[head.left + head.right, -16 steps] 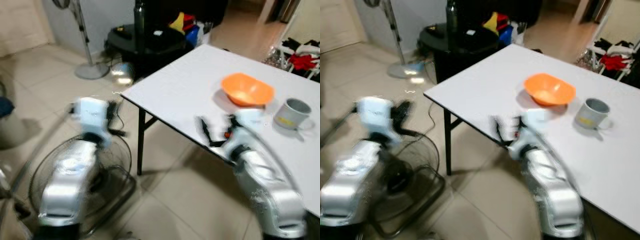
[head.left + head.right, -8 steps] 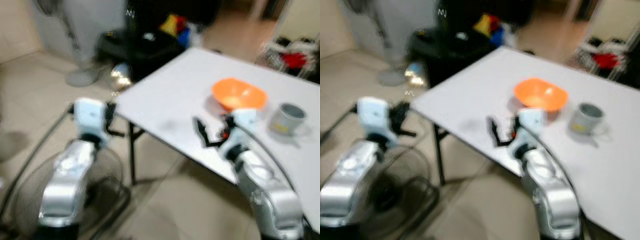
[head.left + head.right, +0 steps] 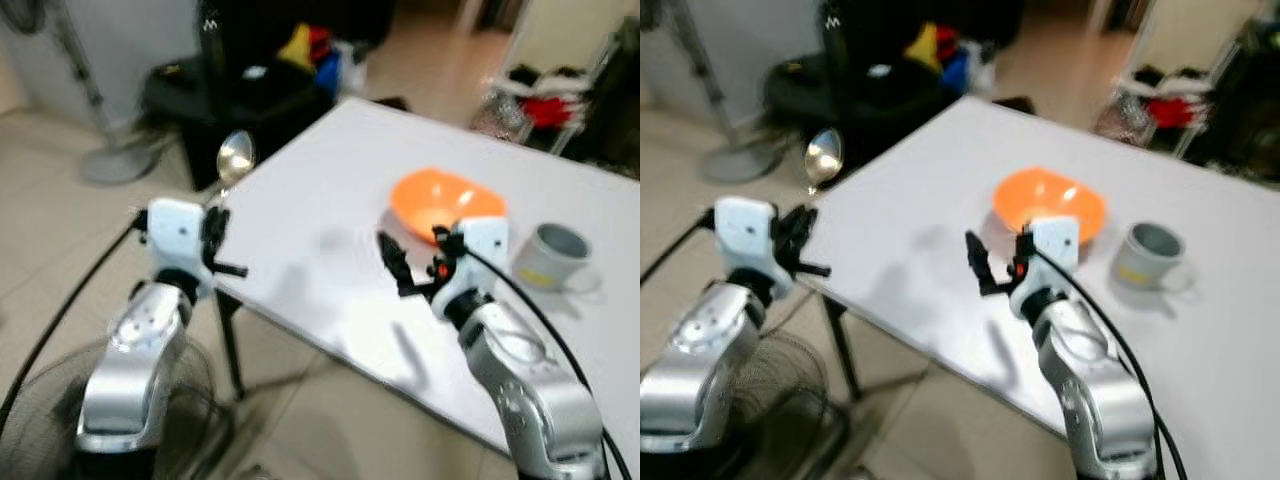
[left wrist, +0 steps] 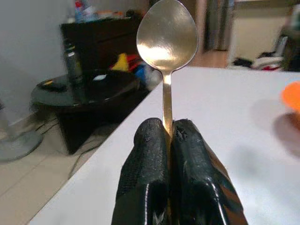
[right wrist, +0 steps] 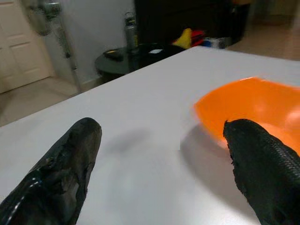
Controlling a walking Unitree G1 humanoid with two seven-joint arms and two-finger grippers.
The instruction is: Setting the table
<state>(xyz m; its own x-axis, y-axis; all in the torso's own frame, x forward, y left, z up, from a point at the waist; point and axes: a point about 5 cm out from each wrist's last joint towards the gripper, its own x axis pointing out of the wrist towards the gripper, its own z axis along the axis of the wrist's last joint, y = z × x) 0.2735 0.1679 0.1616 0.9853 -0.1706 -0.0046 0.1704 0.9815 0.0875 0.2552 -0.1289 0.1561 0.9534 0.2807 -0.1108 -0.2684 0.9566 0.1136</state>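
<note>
Standing upright, bowl uppermost: a shiny metal spoon [image 4: 166, 55], handle pinched low down, just off the white table's [image 3: 330, 230] near-left corner. Sitting upright and empty on the table: an orange bowl [image 3: 442, 201], with a grey mug [image 3: 550, 257] to its right, apart.

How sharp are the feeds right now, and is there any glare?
Left eye view: soft motion blur across the white table and orange bowl. Left wrist view: spoon crisp, with a bright highlight on its bowl; background blurred. Right wrist view: near fingers sharp.
</note>
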